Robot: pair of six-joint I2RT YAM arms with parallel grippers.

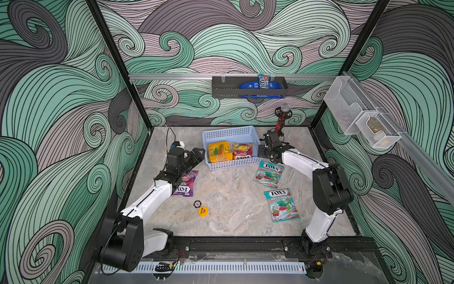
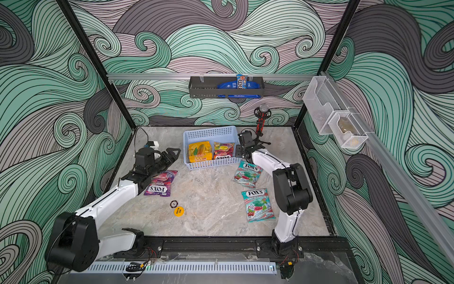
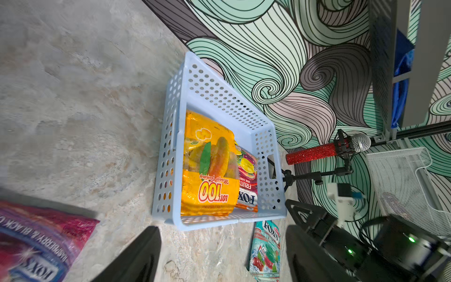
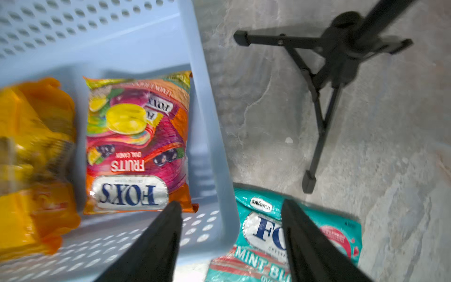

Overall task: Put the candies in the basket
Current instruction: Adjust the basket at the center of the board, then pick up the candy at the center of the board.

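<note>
While yellow bag (image 1: 219, 152) and orange bag (image 1: 242, 150) lie in the basket (image 1: 229, 130) at twelve o'clock in a top view, purple bag (image 1: 188, 182) waits at nine, teal bags (image 1: 269, 173) near three. Left wrist: left claw (image 3: 220, 234) apart, empty. Right wrist: right claw (image 4: 230, 205) apart over a teal bag (image 4: 261, 229), likely next: lower, pinch

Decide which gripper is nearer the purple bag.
Left. The left gripper hangs just past the purple bag, by the left wall of the basket. The right gripper is across the basket, at its right wall, near a mint bag.
</note>
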